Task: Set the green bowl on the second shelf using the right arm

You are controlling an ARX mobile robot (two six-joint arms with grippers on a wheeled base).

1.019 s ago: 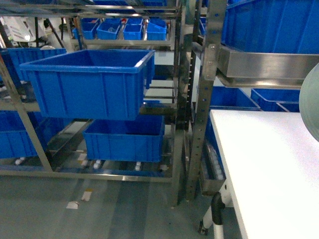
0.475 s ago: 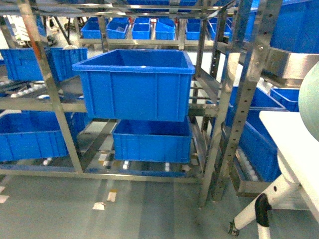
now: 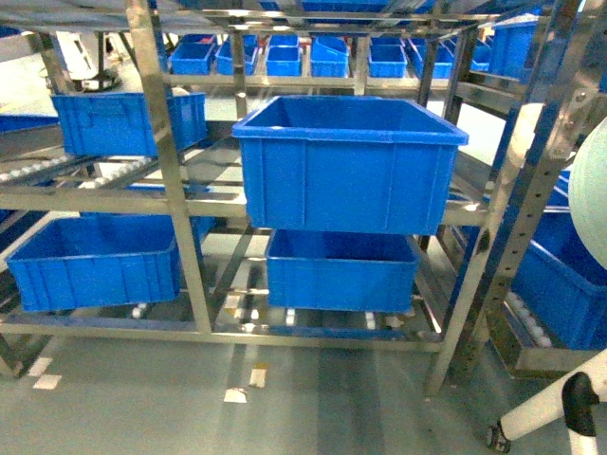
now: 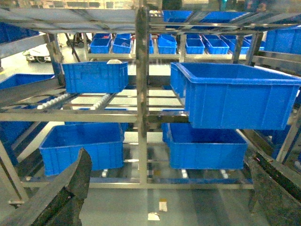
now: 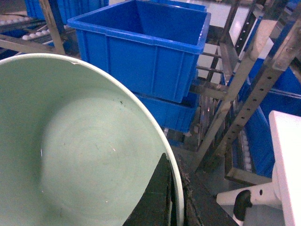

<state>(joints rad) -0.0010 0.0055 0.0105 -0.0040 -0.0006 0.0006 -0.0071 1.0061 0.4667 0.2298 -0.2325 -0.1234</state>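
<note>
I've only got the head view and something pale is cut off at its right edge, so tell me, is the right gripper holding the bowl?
Observer: Yes. The right wrist view shows the right gripper clamped on the bowl at its rim, one finger inside.
Operator: Anything in the bowl?
Observer: No, its inside is bare.
Operator: And the left gripper?
Observer: The left wrist view shows the left gripper open, with nothing between its fingers.
</note>
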